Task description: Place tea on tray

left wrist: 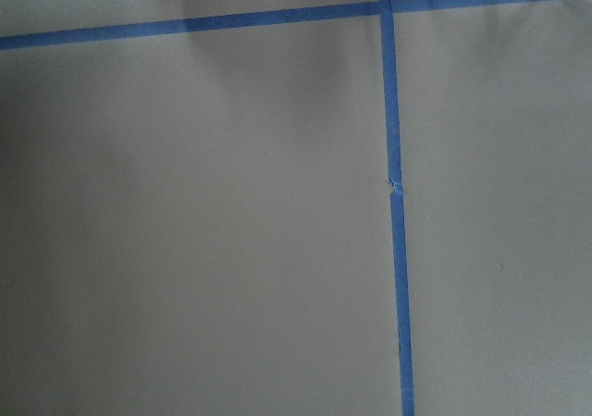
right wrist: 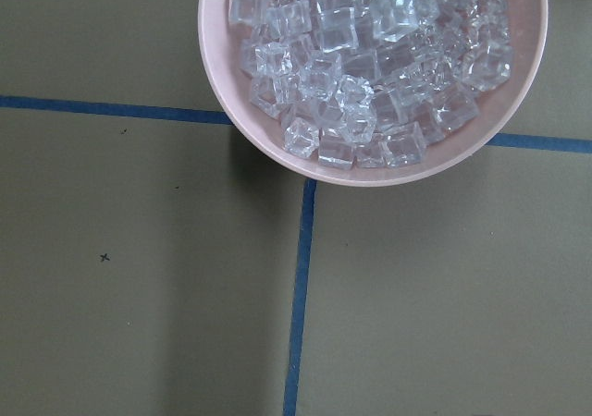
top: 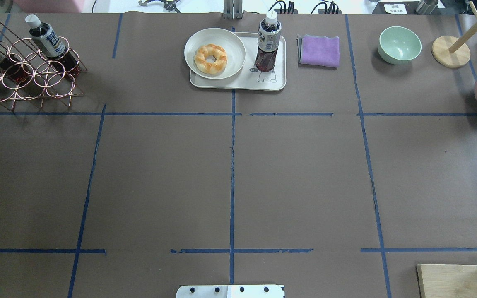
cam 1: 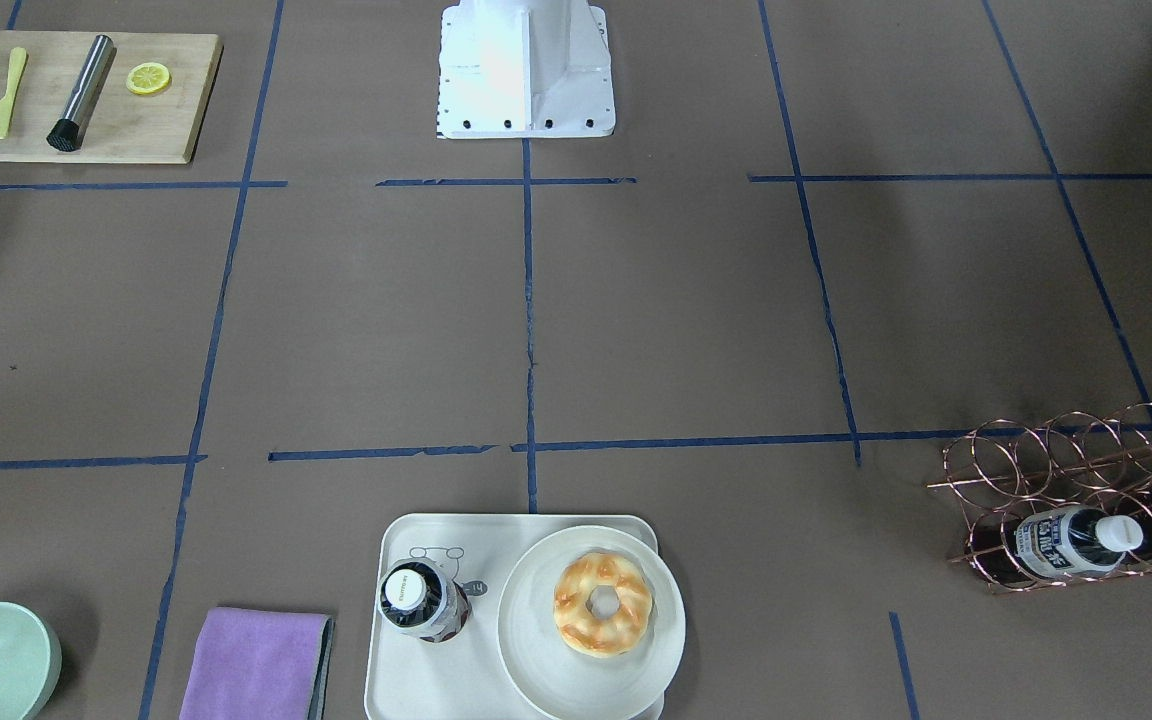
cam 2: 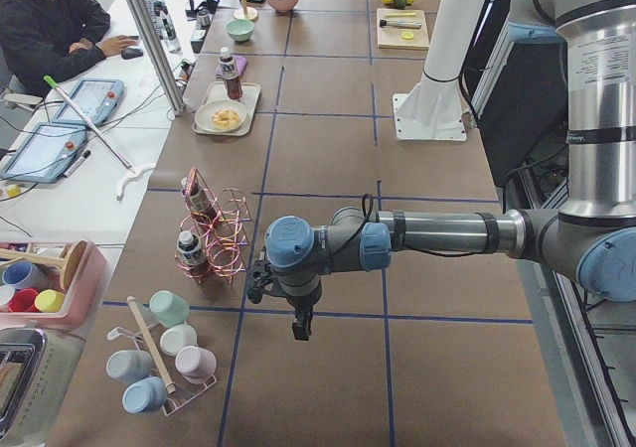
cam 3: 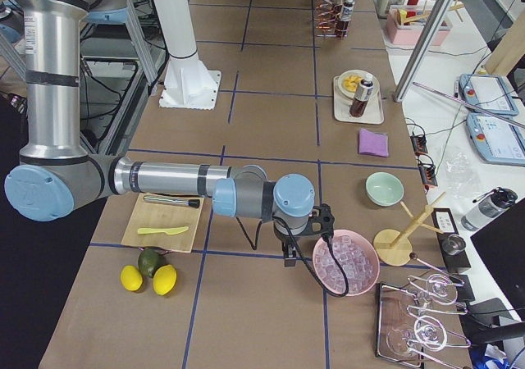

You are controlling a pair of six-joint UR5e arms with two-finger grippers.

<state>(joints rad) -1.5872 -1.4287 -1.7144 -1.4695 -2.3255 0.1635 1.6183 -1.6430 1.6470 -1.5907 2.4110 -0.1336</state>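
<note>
The tea [top: 268, 41], a small bottle of dark liquid with a white cap, stands upright on the cream tray [top: 238, 84], on the side with the bear drawing. It also shows in the front-facing view [cam 1: 423, 600] on the tray [cam 1: 436, 680]. My left gripper [cam 2: 298, 326] hangs far from the tray, near the copper rack, and shows only in the exterior left view. My right gripper [cam 3: 289, 258] hangs beside the pink ice bowl and shows only in the exterior right view. I cannot tell whether either is open or shut.
A round plate with a doughnut [top: 210, 58] takes up the tray's other half. A purple cloth [top: 319, 50] and a green bowl [top: 399, 44] lie beside the tray. A copper rack [top: 27, 74] holds two more bottles. The pink ice bowl [right wrist: 375, 74] and a cutting board [cam 1: 86, 95] are at the robot's right.
</note>
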